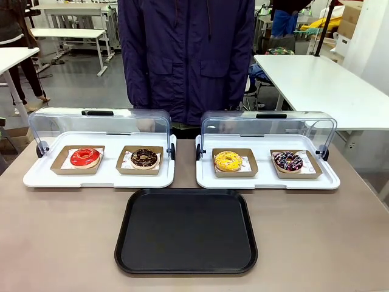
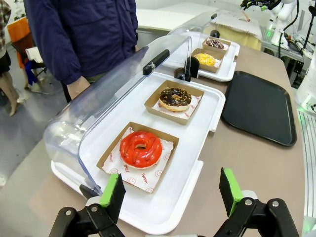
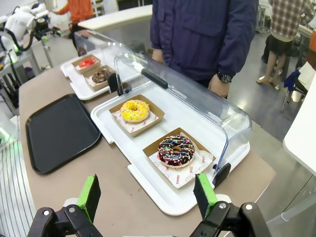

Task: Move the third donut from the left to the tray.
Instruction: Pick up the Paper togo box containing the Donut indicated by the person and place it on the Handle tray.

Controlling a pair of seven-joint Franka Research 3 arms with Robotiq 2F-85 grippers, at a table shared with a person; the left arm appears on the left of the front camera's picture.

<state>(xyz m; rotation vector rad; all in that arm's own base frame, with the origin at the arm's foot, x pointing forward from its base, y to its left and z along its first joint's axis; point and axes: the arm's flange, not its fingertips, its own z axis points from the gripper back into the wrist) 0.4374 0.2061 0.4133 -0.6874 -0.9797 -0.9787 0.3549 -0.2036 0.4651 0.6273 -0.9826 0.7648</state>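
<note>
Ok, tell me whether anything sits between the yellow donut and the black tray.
Nothing visible blocks it. The yellow donut lies on its cardboard in the right-hand white tray, whose clear lid is swung up behind it. Only that tray's low front rim lies between the donut and the black tray, which is bare.

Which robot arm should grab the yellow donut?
Probably the right arm: the right pincer, open, hangs beside the white tray holding the yellow donut. The left pincer, also open, hangs by the red donut, farther away.
</note>
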